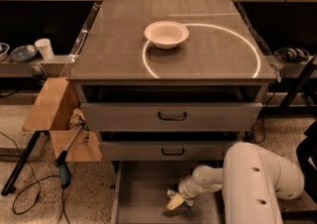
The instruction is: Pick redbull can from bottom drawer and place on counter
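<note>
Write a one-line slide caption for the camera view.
Gripper reaching low inside the open bottom drawer; a white bowl sits on the counter above.

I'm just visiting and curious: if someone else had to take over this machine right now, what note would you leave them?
The end effector is down in the open bottom drawer, near its floor. A small shiny thing there seems to be the redbull can, not lifted out. The counter holds a white bowl, no can. Done: drawer open, arm in. Left: lift the can, set it on the counter.
</note>
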